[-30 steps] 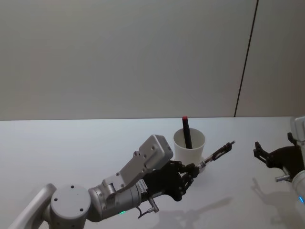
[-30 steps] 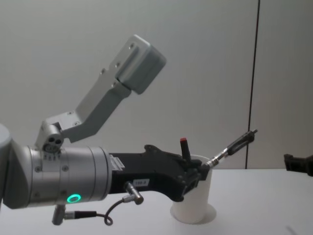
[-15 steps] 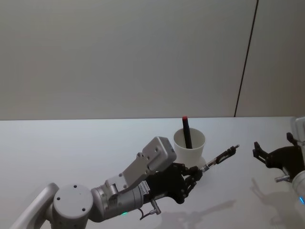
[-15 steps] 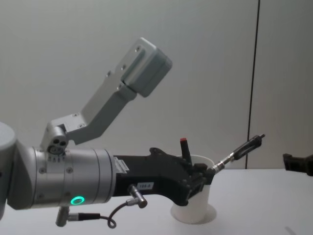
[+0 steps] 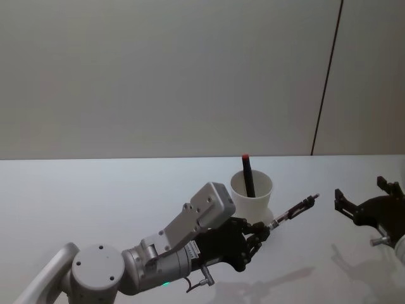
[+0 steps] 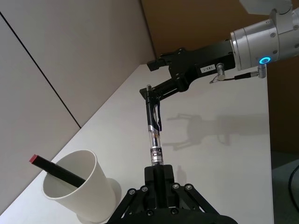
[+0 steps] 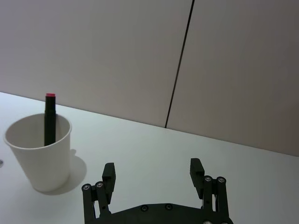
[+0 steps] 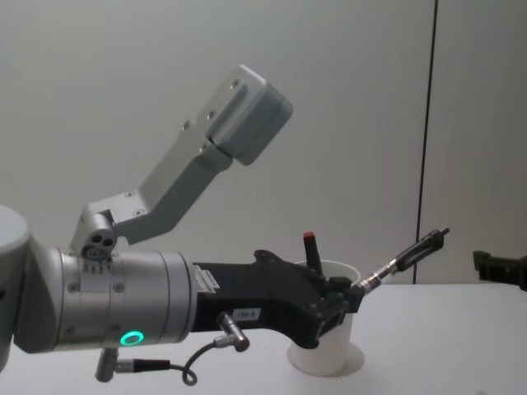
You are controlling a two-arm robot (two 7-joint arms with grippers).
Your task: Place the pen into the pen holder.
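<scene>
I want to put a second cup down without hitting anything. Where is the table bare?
Bare: the wide table stretch on the robot's left of the pen holder, back to the wall. Crowded: the left gripper sits close before the holder, and its pen juts toward the open right gripper, narrowing that gap.

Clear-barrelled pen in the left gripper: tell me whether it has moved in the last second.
Yes. Against the unmoved white paper cup, the pen, clamped in the left gripper, has slid rightward and its tip sits lower.
</scene>
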